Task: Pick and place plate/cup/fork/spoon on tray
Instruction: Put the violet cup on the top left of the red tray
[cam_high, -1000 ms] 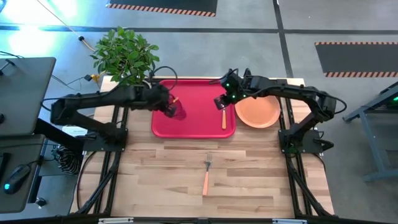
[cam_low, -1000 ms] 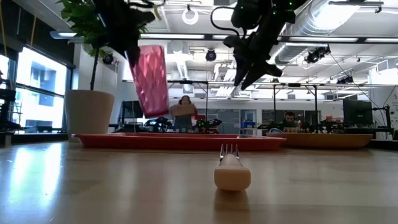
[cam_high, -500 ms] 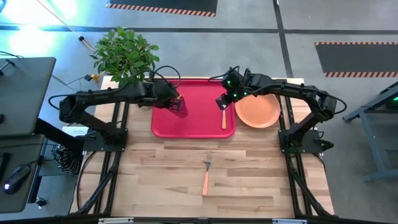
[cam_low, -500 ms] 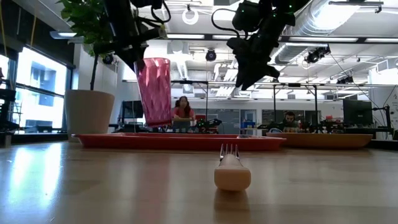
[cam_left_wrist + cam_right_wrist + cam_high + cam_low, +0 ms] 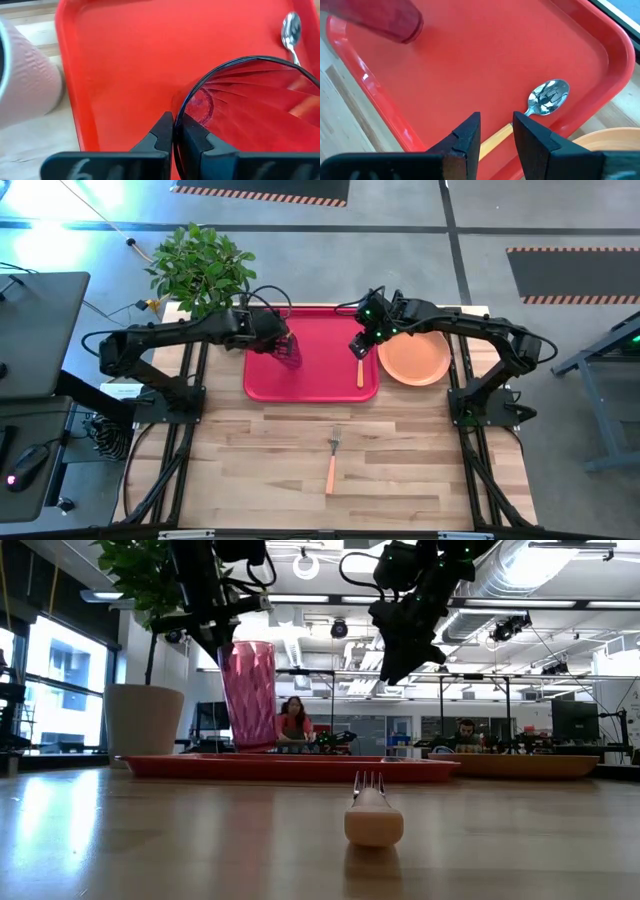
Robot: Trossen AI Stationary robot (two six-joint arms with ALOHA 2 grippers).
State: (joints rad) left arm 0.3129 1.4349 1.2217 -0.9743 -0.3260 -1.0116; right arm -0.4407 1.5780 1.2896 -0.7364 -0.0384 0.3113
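Note:
The dark red cup [image 5: 247,695] stands upright over the left part of the red tray [image 5: 320,385], held by my shut left gripper [image 5: 173,134]. The low view does not show whether its base touches the tray floor. The spoon [image 5: 360,368] lies on the tray's right part. My right gripper [image 5: 496,131] is open and hangs well above it [image 5: 385,665], one finger on either side of the handle [image 5: 495,138] in the wrist view. The orange plate [image 5: 413,358] rests on the table right of the tray. The fork [image 5: 332,460] lies on the table nearer the front. My left gripper pinches the cup's rim [image 5: 176,112] on the side toward the table's left, one finger [image 5: 195,142] inside the cup and one [image 5: 161,134] outside. The fingers come from above, slanting in from the left. The cup stays upright below them, mouth up.
A potted plant in a white pot [image 5: 200,265] stands at the table's far left corner, close to the tray's left rim; the pot also shows in the left wrist view [image 5: 25,80]. Bare wood lies around the fork [image 5: 250,470]. People sit in the room behind.
My left gripper has carried the cup down toward the tray and a little toward the table's right. The cup has turned from tilted to upright, and its base has come down to about the height of the tray's rim.

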